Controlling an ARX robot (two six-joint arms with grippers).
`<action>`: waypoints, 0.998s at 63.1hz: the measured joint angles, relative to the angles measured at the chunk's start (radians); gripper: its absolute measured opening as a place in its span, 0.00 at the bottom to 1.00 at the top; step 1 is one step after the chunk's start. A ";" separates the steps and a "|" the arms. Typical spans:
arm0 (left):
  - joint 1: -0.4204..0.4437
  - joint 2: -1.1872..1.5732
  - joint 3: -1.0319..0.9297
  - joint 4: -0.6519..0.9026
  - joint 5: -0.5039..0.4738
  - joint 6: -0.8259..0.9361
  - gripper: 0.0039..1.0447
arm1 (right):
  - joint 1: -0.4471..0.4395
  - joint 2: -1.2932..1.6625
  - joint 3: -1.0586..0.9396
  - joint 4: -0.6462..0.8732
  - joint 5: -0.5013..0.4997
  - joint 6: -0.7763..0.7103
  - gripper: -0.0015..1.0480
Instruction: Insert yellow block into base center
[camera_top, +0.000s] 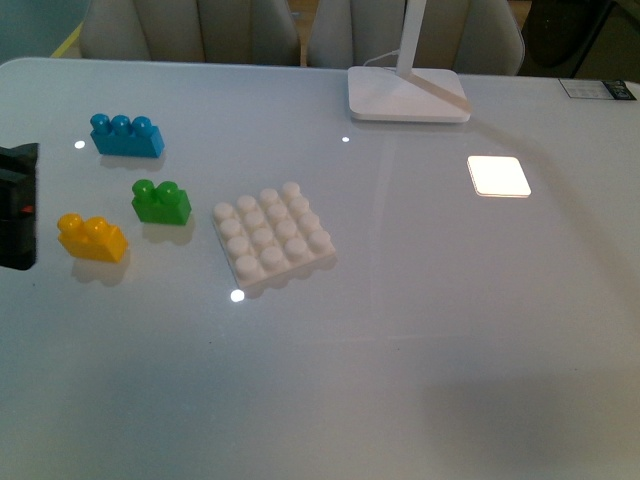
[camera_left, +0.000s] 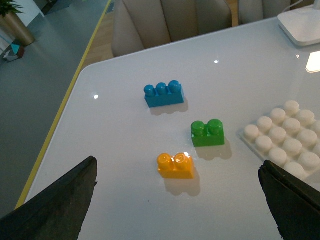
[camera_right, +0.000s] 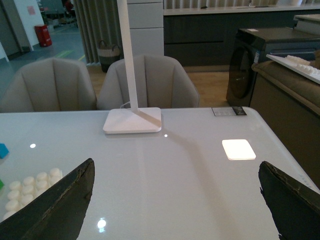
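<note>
- My left gripper (camera_left: 177, 165) is nearest the lens, with its jaws spread wide and nothing in them.
- The yellow block (camera_top: 92, 238) lies at the left middle of the front view, studs up on the table (camera_top: 420, 350), just beside that gripper.
- The green brick (camera_top: 162, 202) sits close up-right of it, apart. The blue brick (camera_top: 127, 135) is further toward the upper left.
- The base (camera_top: 272, 236) is centre-left in the frame, all its studs bare.
- My right gripper (camera_right: 176, 167) is also spread and empty, facing the lamp (camera_right: 132, 120).
- I judge this to be the reach for the block, which is not yet grasped.
- Next I must lower, straddle the block clear of the green brick, and close before carrying it to the base's middle studs.
</note>
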 joint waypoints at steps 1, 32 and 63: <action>0.000 0.032 0.009 0.020 0.001 0.006 0.93 | 0.000 0.000 0.000 0.000 0.000 0.000 0.92; 0.218 0.541 0.382 -0.213 0.212 -0.181 0.93 | 0.000 0.000 0.000 0.000 0.000 0.000 0.92; 0.195 0.684 0.467 -0.206 0.257 -0.180 0.93 | 0.000 0.000 0.000 0.000 0.000 0.000 0.92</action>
